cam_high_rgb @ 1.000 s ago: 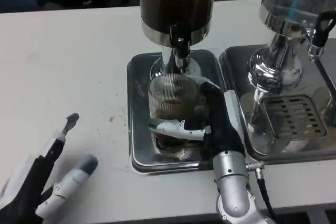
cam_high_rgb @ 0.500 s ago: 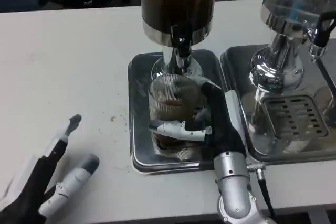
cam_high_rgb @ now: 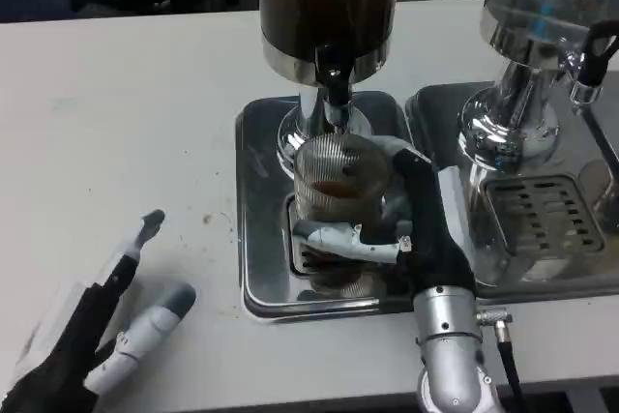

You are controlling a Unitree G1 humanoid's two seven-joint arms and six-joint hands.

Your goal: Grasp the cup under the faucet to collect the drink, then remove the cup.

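A ribbed clear cup (cam_high_rgb: 334, 181) with dark drink in its lower part is held just above the steel drip tray (cam_high_rgb: 261, 229), right below the black faucet (cam_high_rgb: 334, 94) of the dark drink dispenser (cam_high_rgb: 327, 7). My right hand (cam_high_rgb: 397, 229) grips the cup, thumb across its front and fingers behind its right side. My left hand (cam_high_rgb: 102, 326) hovers over the white table at the lower left with its fingers spread and nothing in it.
A second chrome dispenser (cam_high_rgb: 527, 65) stands to the right on its own tray with a slotted grate (cam_high_rgb: 537, 215). The white table (cam_high_rgb: 116, 123) stretches to the left and back.
My right hand and the cup have shifted a little right and up. The left hand has slid slightly right and forward.
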